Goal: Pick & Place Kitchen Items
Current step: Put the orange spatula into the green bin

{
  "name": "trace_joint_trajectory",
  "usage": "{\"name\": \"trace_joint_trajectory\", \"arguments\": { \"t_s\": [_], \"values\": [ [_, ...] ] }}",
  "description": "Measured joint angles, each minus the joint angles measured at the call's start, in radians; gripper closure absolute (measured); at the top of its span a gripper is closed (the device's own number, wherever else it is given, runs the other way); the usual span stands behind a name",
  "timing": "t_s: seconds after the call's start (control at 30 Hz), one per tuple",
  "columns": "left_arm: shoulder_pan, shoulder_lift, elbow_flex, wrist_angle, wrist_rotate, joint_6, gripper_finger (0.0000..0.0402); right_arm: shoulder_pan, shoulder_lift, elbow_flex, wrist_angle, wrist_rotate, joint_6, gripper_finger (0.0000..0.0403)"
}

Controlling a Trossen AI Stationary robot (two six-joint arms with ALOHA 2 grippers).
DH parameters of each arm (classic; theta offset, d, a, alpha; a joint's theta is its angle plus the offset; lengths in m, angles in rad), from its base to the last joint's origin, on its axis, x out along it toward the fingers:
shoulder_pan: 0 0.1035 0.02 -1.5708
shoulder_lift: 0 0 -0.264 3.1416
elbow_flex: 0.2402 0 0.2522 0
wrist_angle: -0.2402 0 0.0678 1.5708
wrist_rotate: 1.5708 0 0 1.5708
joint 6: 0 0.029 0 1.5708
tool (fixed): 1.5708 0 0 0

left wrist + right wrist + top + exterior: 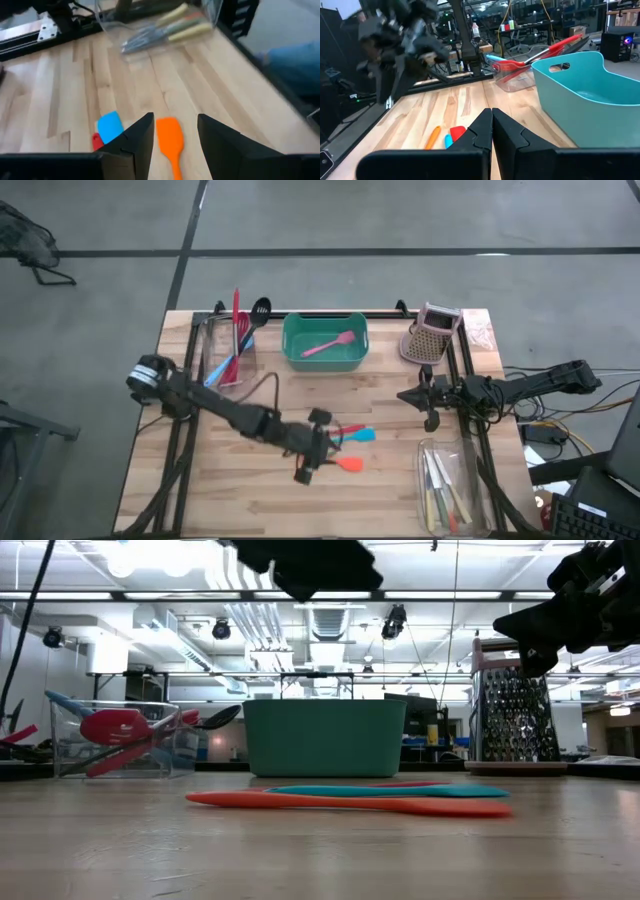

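**A:** Your left gripper (pixel 175 145) hangs over the middle of the wooden counter (pixel 250 510), fingers apart, still well above the table and lined up with the blade of the small orange silicone spatula (pixel 170 137). Nothing is held yet. Your right gripper (pixel 491 131) waits closed and empty beside the pinkish perforated holder (pixel 432 332).

**B:** Where exactly does the spatula lie?

**A:** Flat on the boards, just beside the small blue silicone spatula (pixel 110 126) and a red piece (pixel 96 141) close against it. The teal rectangular tub (pixel 322 345) sits behind them with a pink silicone spatula (pixel 330 345) already inside.

**B:** So how do you take it cleanly?

**A:** Judging from the wrist view, your finger nearer the blue one has little room. Keep the orange blade centred between the fingers, come straight down until the tips reach the wood, then close. I'd aim at the neck, where the blade narrows, so you don't nudge the blue neighbour.
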Motion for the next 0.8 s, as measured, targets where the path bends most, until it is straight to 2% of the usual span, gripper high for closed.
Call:
{"name": "trace_joint_trajectory", "arguments": {
  "t_s": [0.07, 0.13, 0.37, 0.67, 0.8],
  "values": [
    [-0.035, 0.033, 0.0, 0.011, -0.071, 0.002, 0.0243, 0.0, 0.0, 0.0, 0.0, 0.0, 0.0, 0.0394],
    [-0.053, 0.068, 0.0, 0.03, -0.093, 0.003, 0.0243, 0.0, 0.0, 0.0, 0.0, 0.0, 0.0, 0.0394],
    [-0.066, 0.227, 0.014, 0.149, -0.109, -0.002, 0.0243, 0.0, 0.0, 0.0, 0.0, 0.0, 0.0, 0.0394],
    [-0.061, 0.377, 0.129, 0.149, -0.111, -0.079, 0.0243, 0.0, 0.0, 0.0, 0.0, 0.0, 0.0, 0.0394],
    [-0.06, 0.416, 0.166, 0.137, -0.111, -0.082, 0.023, 0.0, -0.001, 0.0, 0.0, 0.0, 0.0, 0.0394]
  ]
}}
